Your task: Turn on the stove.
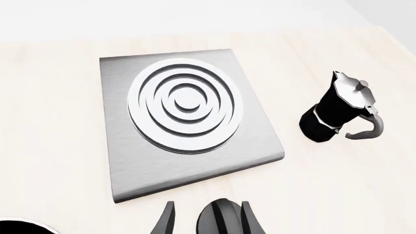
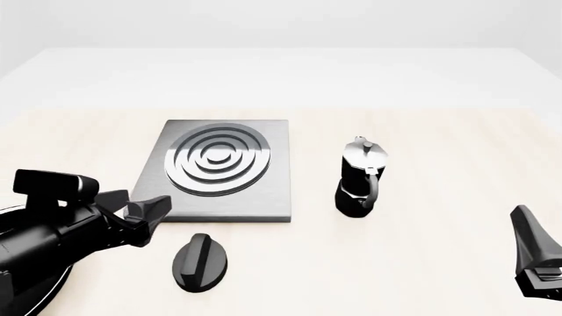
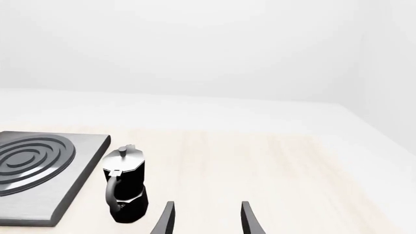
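Knob (image 2: 200, 261) sits loose at six o'clock off the stove (image 2: 263, 191), with my left gripper (image 1: 208, 219) hanging above it, fingers spread either side. I'd lower squarely, close across the ridge, then twist gently. Right gripper (image 3: 206, 217) idles, spread, grasping nothing.

The stove (image 2: 272, 191) is a brushed grey metal slab carrying concentric silver burner rings (image 2: 215, 160) with darker grooves between them, and its separate knob (image 2: 199, 261) is glossy black with a raised ridge. The moka pot (image 2: 359, 179) has a black body, a silver top and a grey handle. The desk (image 2: 439, 250) is pale, light-wood cream, and both claws, left (image 2: 149, 210) and right (image 2: 536, 247), are black.
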`<state>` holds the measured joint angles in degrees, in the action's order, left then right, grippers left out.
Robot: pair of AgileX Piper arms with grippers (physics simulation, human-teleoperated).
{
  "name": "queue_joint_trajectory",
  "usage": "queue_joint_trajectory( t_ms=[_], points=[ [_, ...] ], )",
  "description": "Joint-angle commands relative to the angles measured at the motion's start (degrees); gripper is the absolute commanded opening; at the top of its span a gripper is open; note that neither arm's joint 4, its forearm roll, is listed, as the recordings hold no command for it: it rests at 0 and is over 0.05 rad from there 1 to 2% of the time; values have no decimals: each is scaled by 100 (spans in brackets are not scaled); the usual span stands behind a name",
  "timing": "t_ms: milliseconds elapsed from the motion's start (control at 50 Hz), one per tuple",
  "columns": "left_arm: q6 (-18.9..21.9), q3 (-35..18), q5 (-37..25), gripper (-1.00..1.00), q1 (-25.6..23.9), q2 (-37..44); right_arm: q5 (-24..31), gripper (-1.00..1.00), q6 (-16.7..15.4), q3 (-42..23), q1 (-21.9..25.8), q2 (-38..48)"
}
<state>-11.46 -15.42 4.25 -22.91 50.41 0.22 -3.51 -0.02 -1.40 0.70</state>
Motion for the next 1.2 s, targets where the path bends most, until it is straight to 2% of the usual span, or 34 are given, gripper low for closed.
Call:
queue_joint_trajectory(
  t_ms=[20, 400, 500, 520, 880, 1140, 1200],
  points=[
    [-48, 124, 357, 100, -166, 434, 4, 100, 24, 0, 4, -13],
    [-126, 113, 760, 100, -318, 918, 8, 100, 65, 1, 4, -37],
    [-255, 187, 1039, 100, -387, 1207, 1, 100, 92, 1, 13, -21],
    [-450, 194, 1182, 100, -452, 1449, -2, 100, 112, 1, 12, -6],
    [-752, 303, 1611, 100, -665, 2025, 7, 100, 143, 1, 18, -15],
    [-720, 243, 1830, 100, -717, 2321, -42, 100, 216, 1, 20, 44],
    [-664, 233, 2049, 100, -763, 2597, -8, 100, 197, 1, 6, -12]
  ],
)
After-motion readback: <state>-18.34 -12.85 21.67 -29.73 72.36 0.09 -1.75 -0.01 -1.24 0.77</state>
